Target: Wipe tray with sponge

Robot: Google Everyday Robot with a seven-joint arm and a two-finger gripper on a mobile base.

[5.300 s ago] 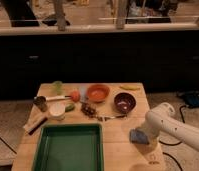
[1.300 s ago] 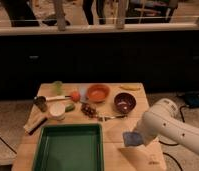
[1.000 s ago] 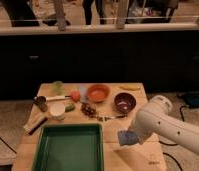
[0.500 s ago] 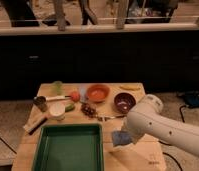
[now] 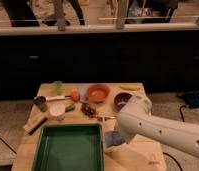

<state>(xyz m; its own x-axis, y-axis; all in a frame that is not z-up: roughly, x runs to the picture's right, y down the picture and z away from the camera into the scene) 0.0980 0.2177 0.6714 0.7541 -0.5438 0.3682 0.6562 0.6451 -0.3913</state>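
Note:
The dark-green tray [image 5: 68, 150] lies at the front left of the wooden table [image 5: 138, 159]. The blue-grey sponge [image 5: 112, 139] is just right of the tray's right rim, well above the table. My gripper [image 5: 117, 138] is at the end of the white arm [image 5: 158, 127], which reaches in from the right. It is shut on the sponge, and the arm hides most of it.
Behind the tray stand an orange bowl [image 5: 98, 92], a dark bowl [image 5: 123, 100], a white cup [image 5: 56, 111], a green cup [image 5: 57, 87], a metal can [image 5: 40, 103], a small green lump [image 5: 69, 107], a brush [image 5: 35, 123] and a fork [image 5: 105, 118].
The arm has carried the sponge leftward across the table, from the right side to just beside the tray's right rim.

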